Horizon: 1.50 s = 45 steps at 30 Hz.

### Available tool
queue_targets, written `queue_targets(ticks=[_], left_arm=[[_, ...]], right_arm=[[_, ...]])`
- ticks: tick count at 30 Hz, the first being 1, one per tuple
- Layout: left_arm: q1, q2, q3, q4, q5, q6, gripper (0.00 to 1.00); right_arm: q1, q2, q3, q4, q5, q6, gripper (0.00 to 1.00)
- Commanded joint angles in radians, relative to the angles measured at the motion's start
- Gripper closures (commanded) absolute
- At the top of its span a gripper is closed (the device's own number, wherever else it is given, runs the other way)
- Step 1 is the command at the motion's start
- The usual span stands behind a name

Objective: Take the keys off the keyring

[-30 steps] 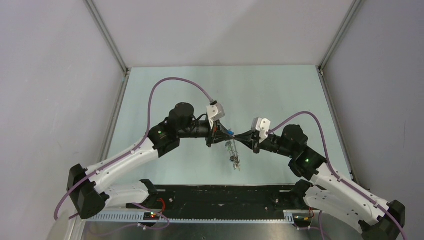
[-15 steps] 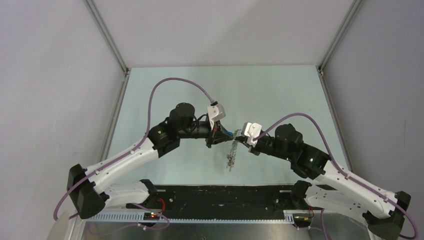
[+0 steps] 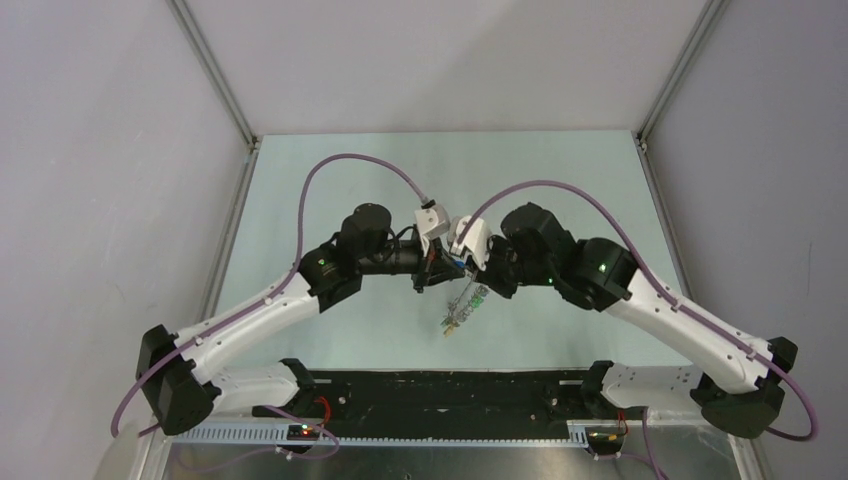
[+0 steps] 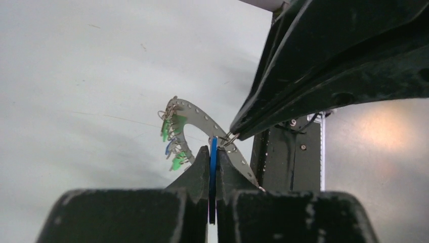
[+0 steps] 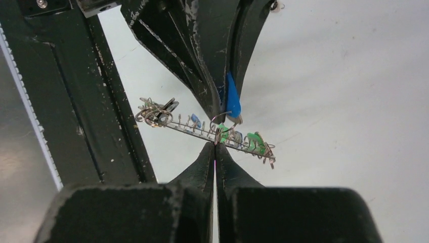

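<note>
The keyring is a thin silver hoop with holes along it, held in the air between my two grippers. Small keys with green and blue heads hang from it on little rings. My left gripper is shut on a flat blue key head. My right gripper is shut on a small split ring that hangs on the keyring. In the top view the left gripper and the right gripper almost touch, and the keyring hangs below them.
The black mounting rail runs along the near table edge, and the pale green table spreads behind the arms. Grey walls stand on both sides. The right arm's fingers fill the upper right of the left wrist view.
My right arm has swung left and turned, bringing its gripper close against the left one. The hanging end of the keyring has tilted to the left. The left arm has held still.
</note>
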State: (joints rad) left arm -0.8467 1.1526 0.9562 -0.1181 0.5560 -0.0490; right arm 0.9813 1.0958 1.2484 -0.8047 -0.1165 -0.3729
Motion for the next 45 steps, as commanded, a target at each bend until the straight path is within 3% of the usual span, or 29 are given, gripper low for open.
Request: queue_targets(ticks=[1, 6, 7, 9, 11, 13, 16, 21, 24, 27, 31, 40, 45], left_arm=[[-0.006, 0.015, 0.023, 0.059, -0.015, 0.042, 1.0], [-0.009, 0.029, 0.02, 0.075, -0.017, 0.043, 1.0], [-0.009, 0.033, 0.021, 0.076, -0.014, 0.044, 1.0], [-0.01, 0.038, 0.022, 0.084, -0.009, 0.042, 1.0], [-0.01, 0.038, 0.018, 0.098, -0.004, 0.035, 1.0], [-0.01, 0.035, 0.015, 0.109, -0.001, 0.033, 1.0], [-0.01, 0.028, 0.016, 0.112, 0.0, 0.029, 1.0], [-0.01, 0.007, 0.017, 0.112, 0.016, 0.028, 1.0], [-0.01, -0.004, 0.022, 0.112, 0.023, 0.026, 1.0], [-0.01, -0.018, 0.027, 0.11, 0.014, 0.019, 1.0], [-0.01, -0.016, 0.06, 0.068, -0.012, 0.0, 1.0], [-0.01, -0.01, 0.09, 0.008, -0.058, -0.033, 1.0], [-0.009, -0.016, 0.098, -0.013, -0.063, -0.042, 1.0]], right_arm=[[-0.024, 0.086, 0.16, -0.193, -0.08, 0.101, 1.0], [-0.097, 0.168, 0.243, -0.275, -0.148, 0.192, 0.97], [-0.105, 0.174, 0.25, -0.284, -0.151, 0.203, 0.93], [-0.123, 0.171, 0.256, -0.284, -0.172, 0.216, 0.68], [-0.134, 0.142, 0.245, -0.253, -0.196, 0.223, 0.55], [-0.165, 0.096, 0.213, -0.202, -0.231, 0.227, 0.52], [-0.214, 0.003, 0.127, -0.106, -0.263, 0.23, 0.53], [-0.281, -0.159, -0.089, 0.077, -0.283, 0.198, 0.7], [-0.286, -0.251, -0.222, 0.258, -0.306, 0.184, 0.71], [-0.287, -0.357, -0.368, 0.439, -0.321, 0.197, 0.69], [-0.285, -0.417, -0.459, 0.559, -0.315, 0.236, 0.68], [-0.159, -0.423, -0.49, 0.629, -0.182, 0.208, 0.46], [-0.083, -0.407, -0.507, 0.678, -0.086, 0.135, 0.43]])
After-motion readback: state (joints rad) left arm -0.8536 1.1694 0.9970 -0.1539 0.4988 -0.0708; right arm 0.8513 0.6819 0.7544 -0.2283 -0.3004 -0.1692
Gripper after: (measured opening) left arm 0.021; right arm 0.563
